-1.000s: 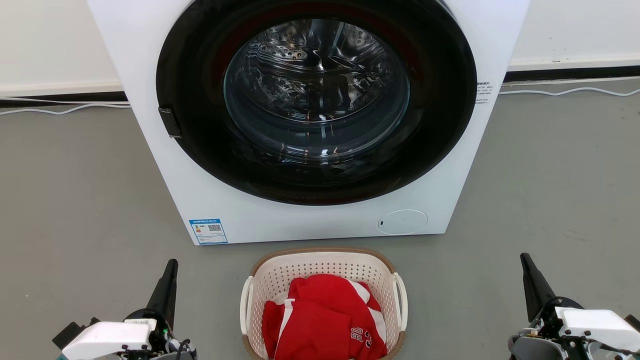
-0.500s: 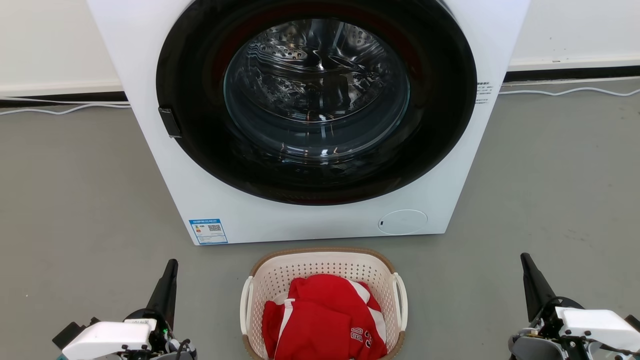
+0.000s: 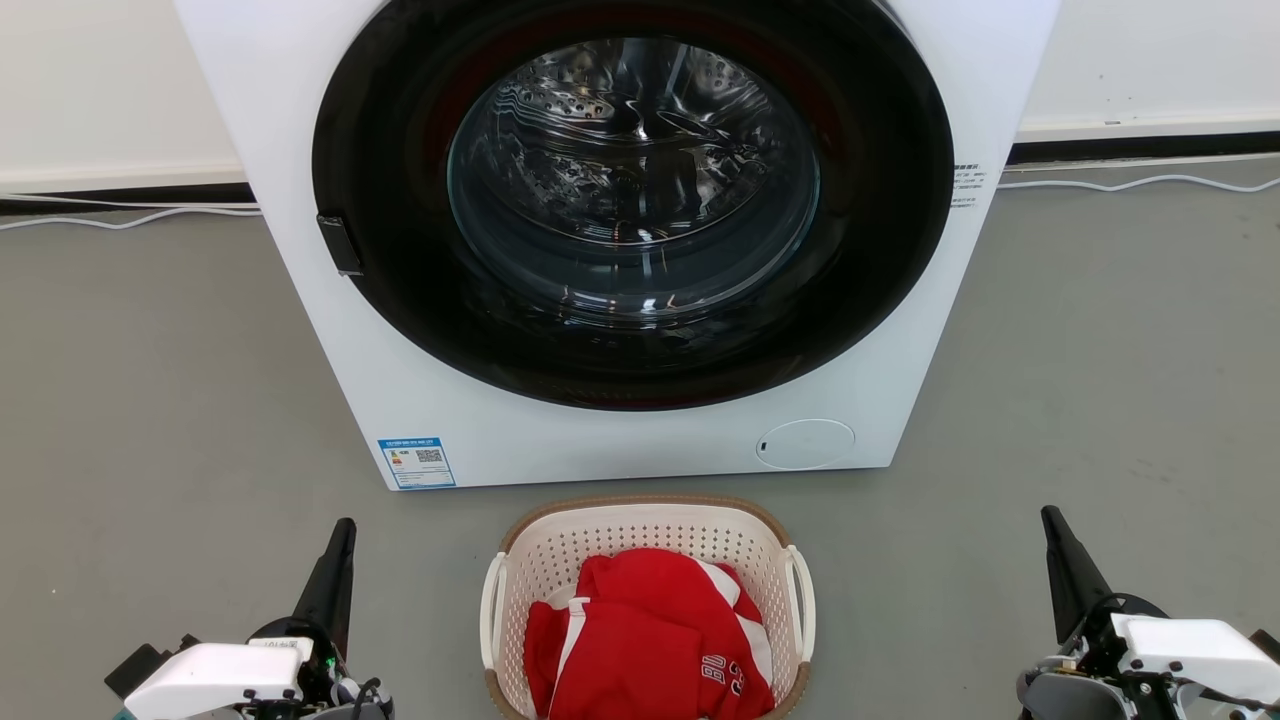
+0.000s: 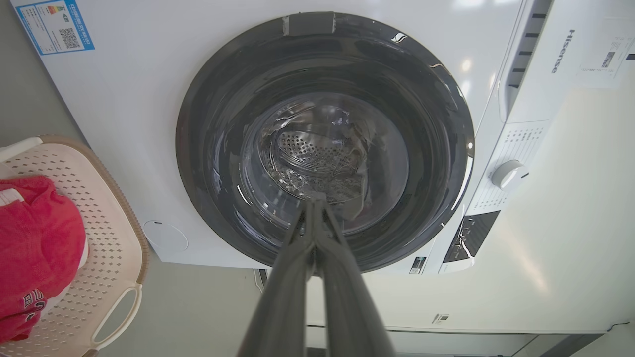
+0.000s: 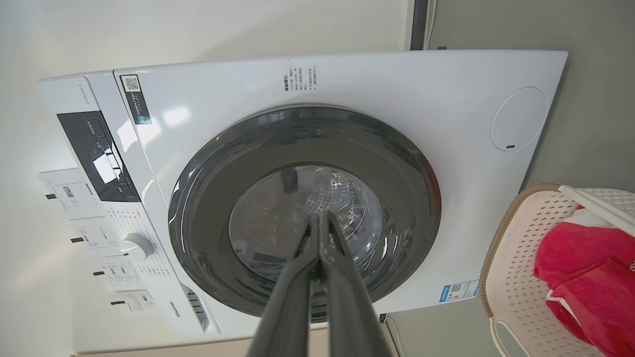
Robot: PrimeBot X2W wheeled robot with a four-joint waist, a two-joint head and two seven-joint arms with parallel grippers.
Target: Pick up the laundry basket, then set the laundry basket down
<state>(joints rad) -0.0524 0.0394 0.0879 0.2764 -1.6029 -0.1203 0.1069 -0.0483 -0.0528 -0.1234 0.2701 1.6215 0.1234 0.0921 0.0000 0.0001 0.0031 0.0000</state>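
The laundry basket [image 3: 545, 560], cream-white and perforated with a brown rim and two white loop handles, stands on the grey floor at the bottom centre of the head view, close in front of the washing machine. It also shows at the left of the left wrist view [image 4: 106, 233] and the right of the right wrist view [image 5: 516, 277]. A red garment [image 3: 650, 640] lies inside it. My left gripper [image 3: 345, 528] is shut and empty, well to the basket's left. My right gripper [image 3: 1050, 518] is shut and empty, well to its right. In both wrist views the fingers [image 4: 317, 258] [image 5: 317, 263] are pressed together.
A white front-loading washing machine [image 3: 330, 330] with its dark round door [image 3: 400, 260] shut stands just behind the basket. White cables [image 3: 1140, 182] run along the floor by the wall on both sides. Grey floor [image 3: 150, 400] lies left and right of the machine.
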